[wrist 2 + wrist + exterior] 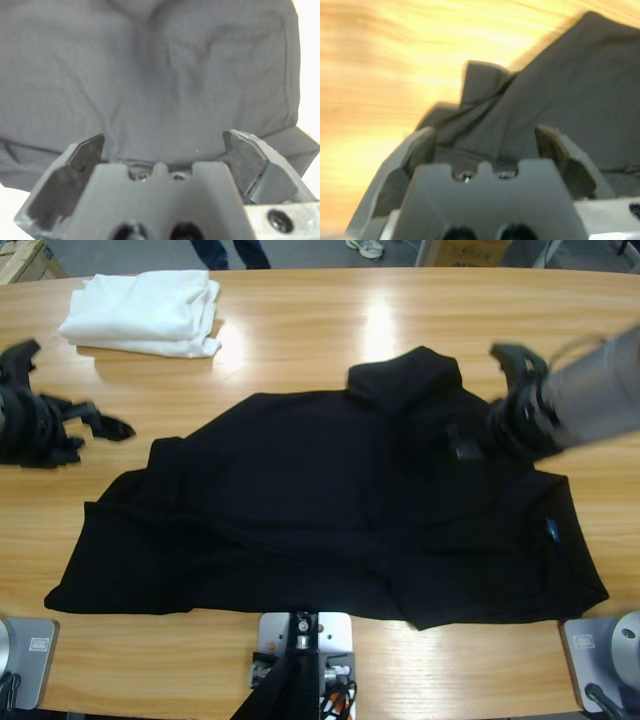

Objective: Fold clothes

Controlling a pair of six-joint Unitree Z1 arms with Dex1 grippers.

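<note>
Black polo shirt (330,520) spread flat across the middle of the tabletop (330,330), long axis running side to side.

Right hand (470,445) directly over the collar end, jaws apart, gripping nothing, cloth filling its wrist view. Left hand (85,425) off the hem end over bare wood, also open and empty, shirt edge just ahead. Right arm likely nearer for the first grasp. White folded pile (145,312) well apart, far corner.

High view looks down at a slant; both wrist views closely face the polo shirt (330,510).
</note>
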